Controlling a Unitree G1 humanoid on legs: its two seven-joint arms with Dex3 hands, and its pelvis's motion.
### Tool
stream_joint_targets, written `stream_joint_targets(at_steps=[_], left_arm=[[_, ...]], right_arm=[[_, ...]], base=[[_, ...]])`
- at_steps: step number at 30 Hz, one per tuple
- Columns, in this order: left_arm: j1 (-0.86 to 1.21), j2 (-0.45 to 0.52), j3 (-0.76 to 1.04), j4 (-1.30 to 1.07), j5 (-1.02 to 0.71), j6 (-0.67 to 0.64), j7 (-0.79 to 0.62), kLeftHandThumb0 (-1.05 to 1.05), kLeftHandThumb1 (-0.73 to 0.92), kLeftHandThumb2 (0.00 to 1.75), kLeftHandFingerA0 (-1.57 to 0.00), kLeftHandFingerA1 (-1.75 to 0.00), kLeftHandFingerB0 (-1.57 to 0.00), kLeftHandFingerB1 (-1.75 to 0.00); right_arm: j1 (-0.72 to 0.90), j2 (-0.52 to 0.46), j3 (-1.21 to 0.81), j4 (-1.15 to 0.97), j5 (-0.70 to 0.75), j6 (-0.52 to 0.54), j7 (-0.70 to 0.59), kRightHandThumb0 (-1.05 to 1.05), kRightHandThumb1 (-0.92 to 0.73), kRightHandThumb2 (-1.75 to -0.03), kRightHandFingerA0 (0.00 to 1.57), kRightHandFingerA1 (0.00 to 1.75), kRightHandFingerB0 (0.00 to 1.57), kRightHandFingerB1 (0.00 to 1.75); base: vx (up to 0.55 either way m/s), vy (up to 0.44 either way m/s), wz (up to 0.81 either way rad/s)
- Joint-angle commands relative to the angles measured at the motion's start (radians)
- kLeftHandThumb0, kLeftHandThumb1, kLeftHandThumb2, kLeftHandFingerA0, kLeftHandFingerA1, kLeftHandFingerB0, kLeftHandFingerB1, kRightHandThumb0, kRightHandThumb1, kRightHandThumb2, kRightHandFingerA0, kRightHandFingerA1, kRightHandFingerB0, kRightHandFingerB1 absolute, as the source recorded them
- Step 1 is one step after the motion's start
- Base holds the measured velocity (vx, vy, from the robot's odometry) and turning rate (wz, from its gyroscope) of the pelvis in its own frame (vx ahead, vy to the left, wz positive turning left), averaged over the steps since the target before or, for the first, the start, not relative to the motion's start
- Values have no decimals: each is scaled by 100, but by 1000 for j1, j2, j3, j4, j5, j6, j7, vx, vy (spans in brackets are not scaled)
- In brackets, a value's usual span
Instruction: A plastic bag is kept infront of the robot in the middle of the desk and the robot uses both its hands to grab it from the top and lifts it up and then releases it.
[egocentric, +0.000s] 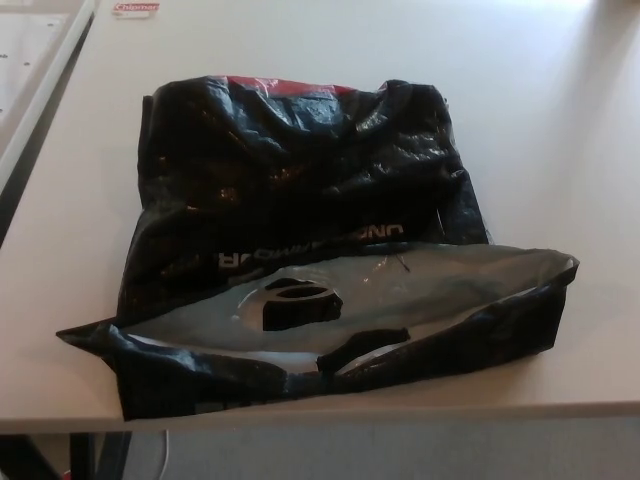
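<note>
A crumpled black plastic bag (300, 190) with white lettering lies flat in the middle of the desk (540, 120). Its open top faces the near edge, showing a grey inner side and two cut-out handle holes (297, 305). A strip of red shows at the bag's far edge. Neither of my hands shows in the head view.
The bag's mouth reaches almost to the desk's front edge (500, 410). A second table (30, 60) stands at the far left across a dark gap. A small red-and-white label (136, 10) lies at the far edge of the desk.
</note>
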Motion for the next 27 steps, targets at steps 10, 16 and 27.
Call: stream_joint_targets(at_steps=[10,16,27], left_arm=[[170,-31,87,-356,-176,-639,19,-16,42,52,-60,-41,-34,-32],[109,-37,124,-416,-220,-739,41,-22,36,51,-53,-41,-32,-32],[-63,-4,241,-500,-214,-643,66,-22,40,52,-44,-37,-31,-31]], right_arm=[[158,-30,-78,-347,18,-389,-10,-49,-40,-69,54,48,30,41],[135,-21,-115,-324,-122,-538,-109,-46,-46,-55,53,37,33,32],[71,-39,-209,-453,-679,-521,-521,-62,-42,-71,21,38,16,36]], base=[[0,0,0],[0,0,0],[0,0,0]])
